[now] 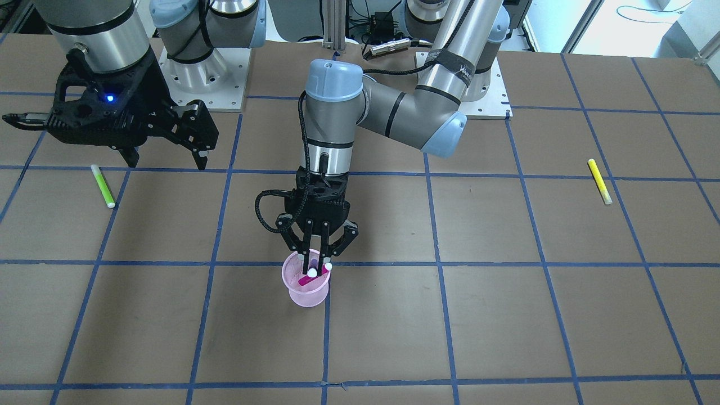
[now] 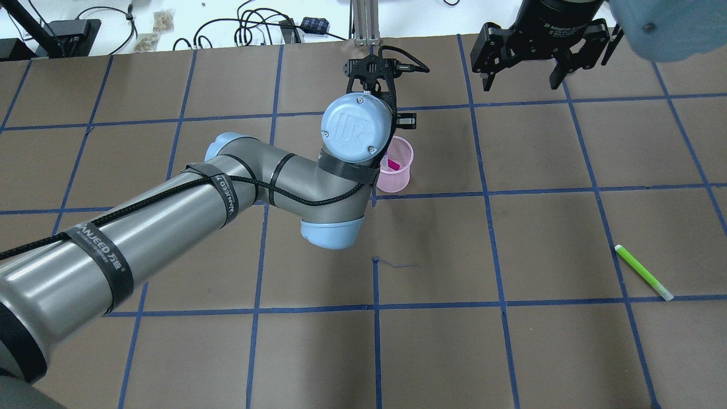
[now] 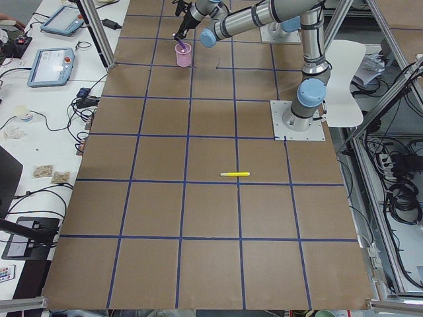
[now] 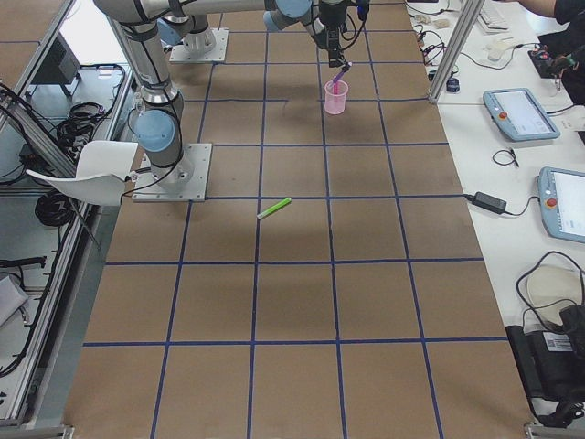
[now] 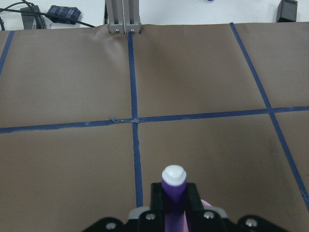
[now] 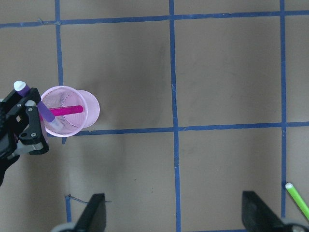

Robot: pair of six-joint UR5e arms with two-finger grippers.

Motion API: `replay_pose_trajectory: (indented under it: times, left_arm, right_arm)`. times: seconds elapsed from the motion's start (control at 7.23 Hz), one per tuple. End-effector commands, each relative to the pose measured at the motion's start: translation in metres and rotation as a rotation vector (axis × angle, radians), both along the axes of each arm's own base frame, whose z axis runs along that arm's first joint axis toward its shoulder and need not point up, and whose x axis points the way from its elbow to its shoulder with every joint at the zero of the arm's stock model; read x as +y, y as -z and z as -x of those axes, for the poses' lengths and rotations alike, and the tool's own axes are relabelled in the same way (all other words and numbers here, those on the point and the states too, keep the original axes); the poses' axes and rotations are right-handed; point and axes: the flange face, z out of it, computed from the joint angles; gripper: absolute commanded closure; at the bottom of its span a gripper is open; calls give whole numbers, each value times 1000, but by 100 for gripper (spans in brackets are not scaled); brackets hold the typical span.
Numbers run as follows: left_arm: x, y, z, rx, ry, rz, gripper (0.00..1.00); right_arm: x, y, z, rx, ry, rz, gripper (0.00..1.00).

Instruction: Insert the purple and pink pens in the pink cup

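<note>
The pink mesh cup point(image 1: 306, 292) stands upright near the table's middle, also in the overhead view point(image 2: 397, 177) and the right wrist view point(image 6: 88, 102). A pink pen point(image 6: 67, 110) lies slanted inside it. My left gripper point(image 1: 318, 263) hangs right over the cup's rim, shut on the purple pen point(image 6: 46, 110). The pen's lower end is inside the cup and its white cap point(image 5: 174, 174) sticks out above the fingers. My right gripper point(image 1: 166, 160) is open and empty, high above the table and well away from the cup.
A green pen point(image 1: 103, 185) lies on the robot's right side of the table, also in the right wrist view point(image 6: 297, 198). A yellow pen point(image 1: 599, 181) lies on the robot's left side. The brown table surface carries a blue tape grid.
</note>
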Motion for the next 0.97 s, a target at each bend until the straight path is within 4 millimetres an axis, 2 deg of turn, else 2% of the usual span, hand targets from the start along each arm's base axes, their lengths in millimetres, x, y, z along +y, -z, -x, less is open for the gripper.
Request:
replay_pose_trajectory:
  times: [0.0,0.14,0.28,0.55,0.69,0.83]
  left_arm:
    - [-1,2,0,7,-12,-4,1]
    - [-4,-6,0,8,-9,13,1]
    - [-8,-30,-12,15,-14,39,1]
    - [-40,-55,-90,9,-1,-88,0]
    - [-49,-77,-134,46,-26,-196,0]
    - [-52,-109,-176,-1,-4,-290,0]
  right_arm:
    - [0,0,0,2,-1,-3,0]
    - [1,1,-1,2,-4,-4,0]
    - [1,1,-2,1,-4,-5,0]
    - [1,0,-2,0,-6,-1,0]
    - [0,-1,-2,0,-3,0,0]
    - [0,-1,-2,0,-4,0,0]
